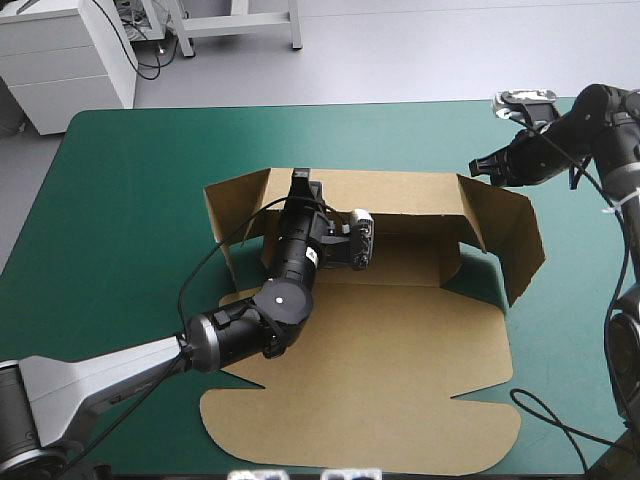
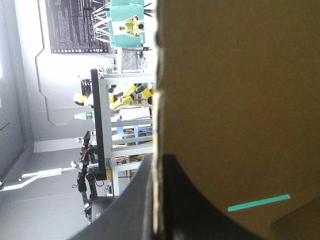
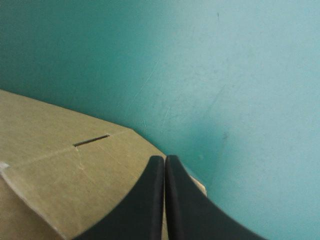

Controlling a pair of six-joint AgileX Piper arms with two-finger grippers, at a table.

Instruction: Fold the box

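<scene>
Pinching the box (image 1: 400, 340), left gripper (image 2: 158, 167); right gripper (image 3: 165, 159) fingers (image 3: 150, 200) together.

The table (image 1: 130, 200) under its teal-green cover (image 1: 560, 330) carries the brown box (image 1: 370, 380) near its middle. The box's broad lid panel lies flat toward the near edge, its back wall and side flaps stand raised, and bare cover surrounds it.

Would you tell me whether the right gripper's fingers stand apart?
No, the right gripper has its two black fingers meeting in one pointed arch, by a corner of the box.
</scene>
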